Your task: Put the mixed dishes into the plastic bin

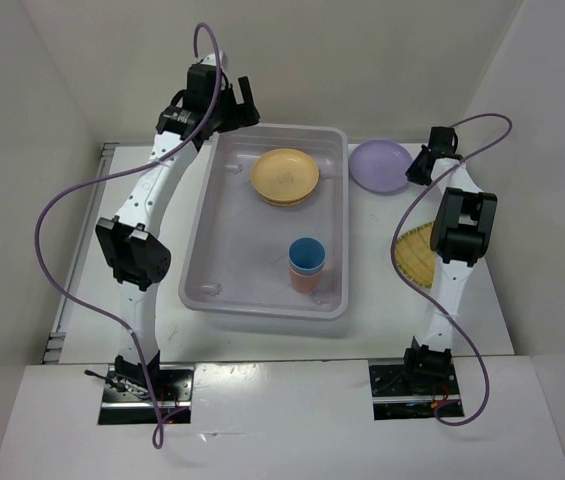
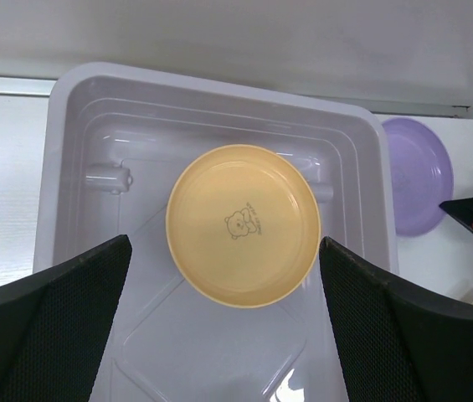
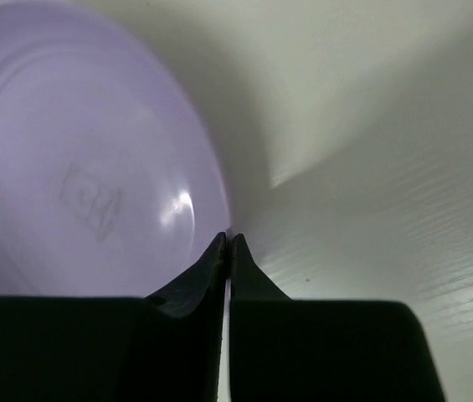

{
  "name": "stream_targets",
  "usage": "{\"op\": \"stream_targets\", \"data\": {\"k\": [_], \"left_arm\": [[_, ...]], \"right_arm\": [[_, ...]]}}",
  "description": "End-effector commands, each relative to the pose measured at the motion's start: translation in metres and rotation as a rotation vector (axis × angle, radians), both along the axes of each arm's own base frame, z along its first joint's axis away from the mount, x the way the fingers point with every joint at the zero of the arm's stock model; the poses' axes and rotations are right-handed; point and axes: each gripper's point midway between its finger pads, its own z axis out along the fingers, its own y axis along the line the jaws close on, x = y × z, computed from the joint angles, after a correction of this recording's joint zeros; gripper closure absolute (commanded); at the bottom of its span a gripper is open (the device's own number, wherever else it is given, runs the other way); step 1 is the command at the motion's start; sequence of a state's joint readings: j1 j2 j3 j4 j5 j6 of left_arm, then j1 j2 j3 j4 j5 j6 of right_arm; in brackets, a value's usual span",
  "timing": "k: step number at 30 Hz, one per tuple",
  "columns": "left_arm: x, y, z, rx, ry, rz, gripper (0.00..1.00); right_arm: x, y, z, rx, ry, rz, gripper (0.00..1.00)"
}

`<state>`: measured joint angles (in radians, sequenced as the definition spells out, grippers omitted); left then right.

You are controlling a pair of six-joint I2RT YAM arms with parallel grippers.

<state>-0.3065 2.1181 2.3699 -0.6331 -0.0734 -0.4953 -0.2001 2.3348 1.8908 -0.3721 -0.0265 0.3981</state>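
Note:
The plastic bin [image 1: 194, 262] lies in the middle of the table. Inside it rest an orange-tan plate [image 1: 285, 176] at the far end and a blue cup [image 1: 307, 254] nested in a salmon-pink cup [image 1: 300, 281] nearer me. My left gripper [image 1: 237, 100] hovers open over the bin's far end; its wrist view looks down on the orange-tan plate [image 2: 243, 224] with nothing between the fingers. A lavender plate [image 1: 379, 165] sits right of the bin. My right gripper [image 3: 228, 239] is shut on the right rim of that lavender plate [image 3: 85, 167].
A yellow woven-textured plate [image 1: 415, 254] lies on the table right of the bin, partly under my right arm. White walls close in the table at the back and both sides. The bin's right wall [image 2: 377, 193] stands between the lavender plate [image 2: 420, 176] and the orange-tan one.

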Motion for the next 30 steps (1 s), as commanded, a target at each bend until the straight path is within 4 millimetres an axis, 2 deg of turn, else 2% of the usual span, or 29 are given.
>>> {"op": "stream_targets", "data": {"k": [1,3,4,5,6,7,8,9,10,11,12,13,14,15,16,17,19,20,21,22,23,24,25,26,27,28,29,30], "left_arm": [[-0.014,0.012,0.039,0.023,-0.067,0.006,0.01],[-0.018,0.021,0.037,0.028,-0.053,0.018,0.01],[-0.021,0.019,0.037,0.025,-0.047,0.007,0.01],[-0.020,0.026,0.027,0.030,-0.031,0.019,0.01],[-0.024,0.031,0.035,0.020,-0.045,0.017,0.01],[-0.024,0.031,0.038,0.015,-0.061,0.017,0.01],[-0.025,0.037,0.037,0.015,-0.063,0.028,0.01],[-0.030,0.042,0.045,0.006,-0.081,0.028,0.01],[-0.031,0.040,0.036,0.003,-0.068,0.015,0.01],[-0.032,0.048,0.033,0.002,-0.060,0.023,0.01],[-0.034,0.060,0.040,-0.001,-0.077,0.043,0.01],[-0.035,0.062,0.040,-0.007,-0.078,0.039,0.01],[-0.037,0.068,0.027,-0.001,-0.048,0.048,0.01],[-0.039,0.076,0.034,-0.008,-0.069,0.058,0.01],[-0.040,0.082,0.031,-0.007,-0.065,0.067,0.01],[-0.045,0.086,0.019,-0.006,-0.042,0.069,0.01],[-0.047,0.101,0.011,-0.009,-0.034,0.090,0.01],[-0.051,0.107,0.011,-0.017,-0.033,0.105,0.01],[-0.055,0.111,-0.008,-0.016,0.005,0.106,0.01],[-0.055,0.121,-0.011,-0.016,0.004,0.126,0.01],[-0.061,0.127,-0.011,-0.016,0.007,0.137,0.01],[-0.061,0.130,-0.013,-0.021,-0.002,0.137,0.01],[-0.064,0.141,-0.018,-0.019,0.010,0.159,0.01],[-0.069,0.145,-0.031,-0.013,0.039,0.151,0.01],[-0.071,0.148,-0.030,-0.014,0.029,0.139,0.01],[-0.074,0.159,-0.030,-0.020,0.031,0.154,0.01],[-0.077,0.160,-0.039,-0.033,0.055,0.140,0.01],[-0.079,0.164,-0.039,-0.039,0.055,0.143,0.01]], "right_arm": [[0.006,-0.003,0.015,-0.052,-0.009,-0.015,1.00],[0.005,-0.003,0.031,-0.056,-0.030,-0.015,1.00],[0.006,-0.005,0.052,-0.077,-0.063,-0.018,1.00],[0.005,-0.005,0.060,-0.080,-0.078,-0.019,1.00],[0.003,-0.007,0.069,-0.090,-0.088,-0.028,1.00],[0.002,-0.007,0.094,-0.104,-0.130,-0.024,1.00],[-0.002,-0.006,0.103,-0.105,-0.135,-0.024,1.00],[-0.002,-0.007,0.119,-0.117,-0.158,-0.018,1.00],[-0.005,-0.004,0.130,-0.135,-0.168,-0.026,1.00],[-0.009,-0.006,0.160,-0.157,-0.211,-0.032,1.00],[-0.011,-0.002,0.175,-0.168,-0.236,-0.033,1.00],[-0.016,-0.006,0.191,-0.195,-0.253,-0.047,1.00],[-0.021,0.000,0.223,-0.202,-0.313,-0.043,1.00],[-0.026,0.001,0.234,-0.204,-0.325,-0.044,1.00],[-0.031,0.001,0.248,-0.214,-0.343,-0.040,1.00],[-0.037,0.008,0.279,-0.220,-0.403,-0.036,1.00],[-0.044,0.022,0.303,-0.214,-0.447,-0.008,1.00],[-0.047,0.038,0.310,-0.201,-0.459,0.028,1.00],[-0.053,0.048,0.327,-0.209,-0.494,0.047,1.00],[-0.053,0.059,0.330,-0.204,-0.498,0.068,1.00],[-0.056,0.084,0.334,-0.192,-0.505,0.112,1.00],[-0.057,0.097,0.337,-0.186,-0.510,0.136,1.00],[-0.057,0.109,0.337,-0.188,-0.511,0.164,1.00],[-0.058,0.127,0.337,-0.162,-0.518,0.219,1.00],[-0.058,0.151,0.333,-0.142,-0.514,0.274,1.00],[-0.058,0.163,0.328,-0.128,-0.510,0.291,1.00],[-0.056,0.186,0.326,-0.118,-0.519,0.331,1.00],[-0.056,0.196,0.315,-0.109,-0.498,0.356,1.00]]}}
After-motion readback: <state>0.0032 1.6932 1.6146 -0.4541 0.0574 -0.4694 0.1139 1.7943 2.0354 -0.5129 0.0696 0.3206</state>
